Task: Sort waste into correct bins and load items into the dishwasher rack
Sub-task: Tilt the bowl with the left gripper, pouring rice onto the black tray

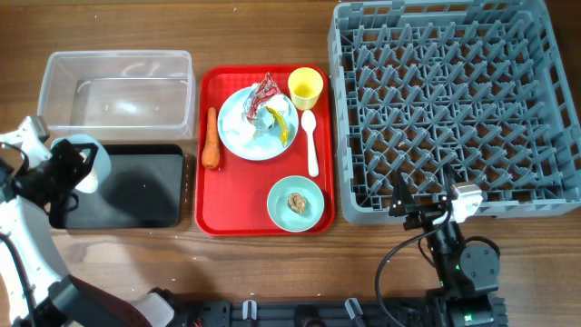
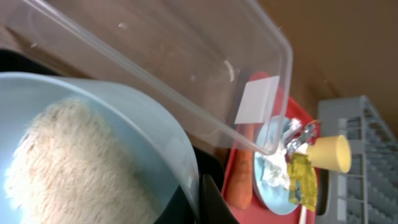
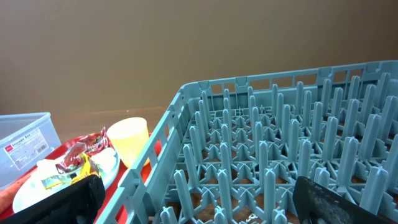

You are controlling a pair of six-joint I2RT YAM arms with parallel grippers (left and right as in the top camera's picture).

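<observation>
Left jaws pinch the rice bowl point(image 1: 88, 164) at the black tray point(image 1: 145, 193), right jaws gape by the rack point(image 1: 454, 118); we see nothing binned or racked yet

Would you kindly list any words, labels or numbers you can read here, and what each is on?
Label on the clear tub: print beside a red mark, too small to read.
Red-silver wrapper: print too blurred to read.
No other text visible.
</observation>
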